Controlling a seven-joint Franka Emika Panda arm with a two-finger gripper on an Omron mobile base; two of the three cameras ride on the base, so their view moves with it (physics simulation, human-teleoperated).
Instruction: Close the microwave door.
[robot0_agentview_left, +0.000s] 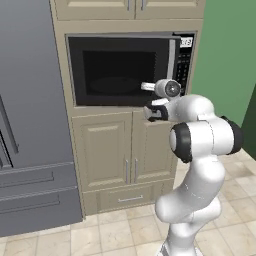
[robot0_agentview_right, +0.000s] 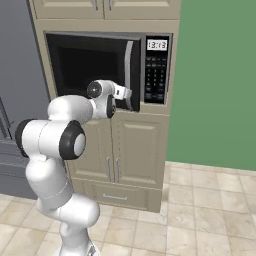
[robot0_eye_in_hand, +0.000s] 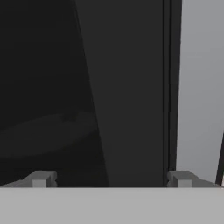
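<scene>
In the left base view the microwave door (robot0_agentview_left: 122, 70) lies nearly shut across the microwave (robot0_agentview_left: 131, 69) with the arm's hand at its lower right, the right base view shows it slightly ajar, and the hand view shows the gripper (robot0_eye_in_hand: 111, 179) spread wide, holding nothing, facing the dark glass.

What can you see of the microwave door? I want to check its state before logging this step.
The microwave door is a wide black panel with a dark glass window, a grey frame edge and a long curved vertical bar handle near the keypad side. It looks slightly ajar on the microwave built into the beige cabinetry. The open gripper sits right at its front; actual contact cannot be made out.
</scene>
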